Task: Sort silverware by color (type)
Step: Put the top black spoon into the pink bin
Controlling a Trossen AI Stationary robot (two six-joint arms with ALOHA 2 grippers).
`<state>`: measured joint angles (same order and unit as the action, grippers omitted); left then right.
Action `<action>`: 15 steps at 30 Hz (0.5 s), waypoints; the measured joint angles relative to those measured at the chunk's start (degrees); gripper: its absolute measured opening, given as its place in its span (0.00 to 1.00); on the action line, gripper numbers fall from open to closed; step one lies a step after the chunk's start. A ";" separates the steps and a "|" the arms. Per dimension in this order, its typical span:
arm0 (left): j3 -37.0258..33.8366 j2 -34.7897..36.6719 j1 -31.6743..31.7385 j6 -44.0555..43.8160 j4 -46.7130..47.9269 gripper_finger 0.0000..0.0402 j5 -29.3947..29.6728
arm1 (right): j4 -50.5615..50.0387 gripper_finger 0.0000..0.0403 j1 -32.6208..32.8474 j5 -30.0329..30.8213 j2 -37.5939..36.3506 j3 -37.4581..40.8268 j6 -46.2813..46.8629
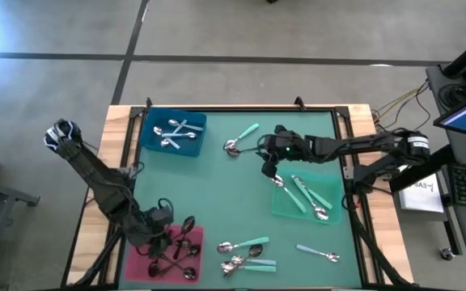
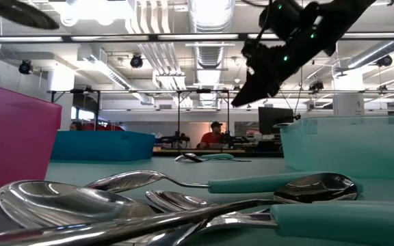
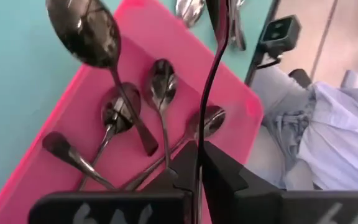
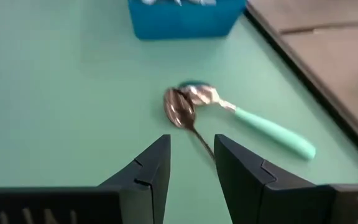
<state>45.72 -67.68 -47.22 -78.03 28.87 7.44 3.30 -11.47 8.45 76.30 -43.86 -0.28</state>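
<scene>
Only in the left wrist view is the left gripper [image 3: 199,163] seen clamped on a black-handled spoon [image 3: 215,74] above the pink tray [image 3: 166,37], where black spoons [image 3: 120,115] lie. No legible writing is noted. Beyond the tray, the right gripper [image 4: 191,163] is held parted, empty, over a dark spoon [image 4: 180,112] apparently touching a mint-handled spoon [image 4: 253,124]. Farther off, silver spoons [image 1: 175,133] are held in the blue tray [image 1: 148,137].

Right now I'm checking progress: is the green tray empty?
No, the green tray already has several mint-handled spoons lying in it.
</scene>
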 joint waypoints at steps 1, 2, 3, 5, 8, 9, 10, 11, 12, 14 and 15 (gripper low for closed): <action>0.21 -0.50 0.02 -0.21 0.06 0.01 -0.85 | 0.10 0.29 -0.52 -0.73 0.95 0.00 0.43; 0.42 -1.00 0.00 -0.46 -0.04 0.02 -1.74 | 0.23 0.29 -1.00 -1.83 1.95 0.00 0.71; 0.51 -1.41 0.00 -0.53 -0.29 0.03 -2.96 | 0.44 0.29 -1.38 -2.87 3.13 0.00 0.76; 1.10 -2.29 0.00 -0.55 -0.29 0.04 -5.03 | 1.12 0.28 -2.08 -4.44 5.67 0.00 0.69; 2.11 -3.59 0.00 -0.24 -0.39 0.07 -6.51 | 3.00 0.28 -3.25 -4.58 9.73 -0.33 -0.57; 2.43 -3.98 0.00 0.30 -0.42 0.08 -6.53 | 2.77 0.28 -3.76 -4.53 11.05 -1.00 -1.02; 2.84 -4.35 0.00 0.91 -0.40 0.09 -6.55 | 2.73 0.28 -4.21 -4.54 12.49 -1.99 -1.64; 3.24 -4.64 0.04 1.76 -0.46 0.09 -6.52 | 2.83 0.28 -4.65 -4.63 13.73 -3.16 -2.43; 3.60 -4.86 0.08 2.52 -0.50 0.10 -6.51 | 2.63 0.28 -5.15 -5.44 14.87 -4.42 -3.27; 4.33 -5.41 0.30 3.65 -0.53 0.11 -6.48 | 0.75 0.28 -6.08 -7.56 17.16 -7.89 -5.37; 4.60 -5.64 0.34 4.13 -0.59 0.11 -6.45 | -1.02 0.28 -6.53 -8.19 18.28 -9.99 -6.55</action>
<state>50.32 -73.31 -46.88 -73.90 28.27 0.98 2.28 -18.00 0.26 94.58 -53.85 -6.83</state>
